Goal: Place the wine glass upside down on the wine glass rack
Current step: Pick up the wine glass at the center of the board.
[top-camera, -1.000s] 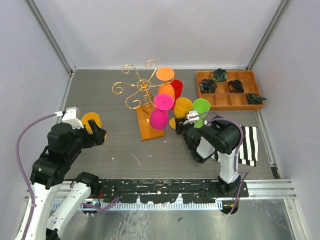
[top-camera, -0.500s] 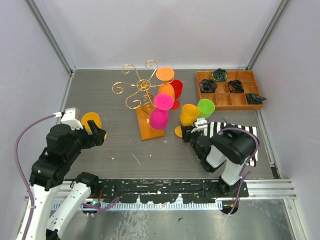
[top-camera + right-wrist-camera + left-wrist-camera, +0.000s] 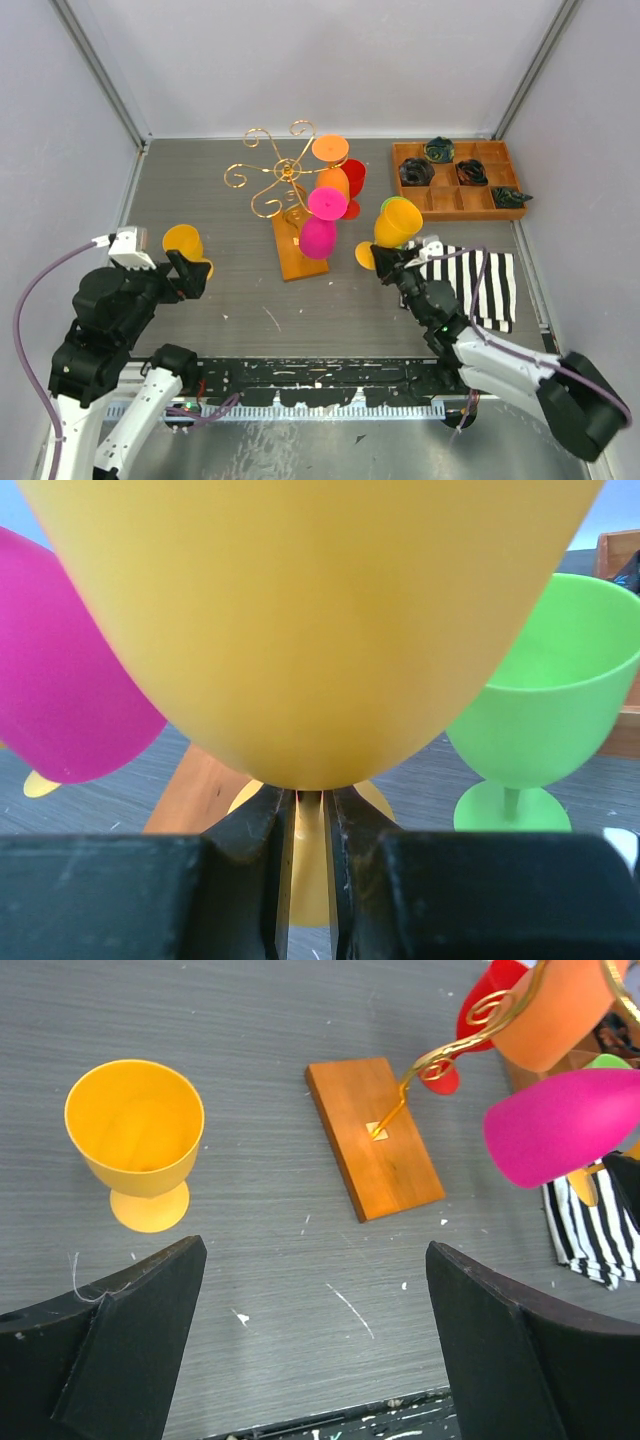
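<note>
My right gripper is shut on the stem of a yellow-orange wine glass, just right of the wine glass rack's wooden base. In the right wrist view the glass bowl fills the frame above my right gripper, and the stem sits between the fingers. The gold wire rack carries a magenta glass and an orange glass; a red glass stands on the table beside it. My left gripper is open and empty, a little short of an upright yellow glass.
A green glass stands upright just right of the held one. A compartmented wooden tray with dark items sits at the back right. A black-and-white striped cloth lies under the right arm. The upright yellow glass is at the left.
The right arm has risen, carrying the yellow-orange glass rightward until it covers the green one. The left gripper has opened wider and pulled back slightly.
</note>
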